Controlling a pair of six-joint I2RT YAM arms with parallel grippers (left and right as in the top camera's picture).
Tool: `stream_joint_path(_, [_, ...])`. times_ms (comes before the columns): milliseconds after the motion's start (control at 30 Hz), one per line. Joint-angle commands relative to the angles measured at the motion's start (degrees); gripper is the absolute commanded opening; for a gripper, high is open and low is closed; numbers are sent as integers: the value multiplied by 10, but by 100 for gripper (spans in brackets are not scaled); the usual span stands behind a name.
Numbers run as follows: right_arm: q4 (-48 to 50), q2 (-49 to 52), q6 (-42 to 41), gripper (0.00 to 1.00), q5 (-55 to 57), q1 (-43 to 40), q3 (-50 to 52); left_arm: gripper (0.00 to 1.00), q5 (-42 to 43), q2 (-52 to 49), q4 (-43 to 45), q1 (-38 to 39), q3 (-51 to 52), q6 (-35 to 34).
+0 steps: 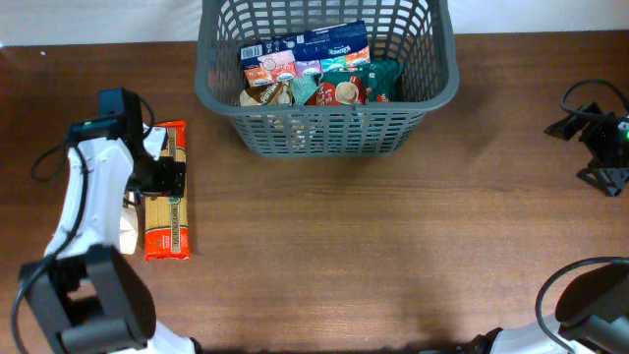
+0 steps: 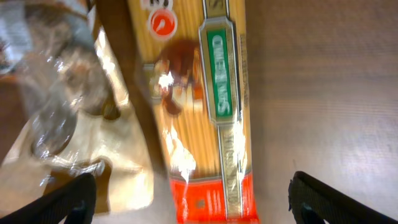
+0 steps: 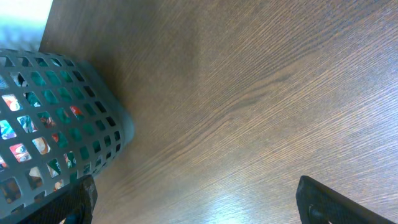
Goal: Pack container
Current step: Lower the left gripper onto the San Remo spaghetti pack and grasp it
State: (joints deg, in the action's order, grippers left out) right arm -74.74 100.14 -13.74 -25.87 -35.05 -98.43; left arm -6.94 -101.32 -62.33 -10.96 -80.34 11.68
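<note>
"Since the left gripper (image 2: 193, 200) is wide open and empty, where's the pasta packet (image 2: 205, 93)?"
"Right under it on the desk (image 1: 393, 246), its long side pointing away. The basket (image 1: 324, 106) sits further back, to its right."

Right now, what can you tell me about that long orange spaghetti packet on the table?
The spaghetti packet is long, narrow, shiny clear plastic showing pale yellow strands, with orange-red ends and a green label stripe. It lies flat on the wooden table, left of the basket, not in it. A crinkly bag lies against one side. The open left gripper hovers above it.
</note>
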Motion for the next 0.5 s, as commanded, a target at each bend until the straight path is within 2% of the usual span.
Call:
stream_joint_path(0, [2, -4, -3, 99, -5, 2, 0, 91, 6, -45, 24, -10, 4, -18])
stream_joint_path(267, [2, -4, -3, 99, -5, 2, 0, 91, 7, -143, 76, -17, 4, -18])
stream_joint_path(300, [2, -4, -3, 99, -5, 2, 0, 84, 13, -160, 84, -19, 4, -17])
stream_joint_path(400, [2, -4, -3, 99, -5, 2, 0, 73, 21, -172, 96, -19, 4, -17])
stream_joint_path(467, [2, -4, -3, 100, -5, 2, 0, 53, 20, -175, 100, -19, 4, -17])
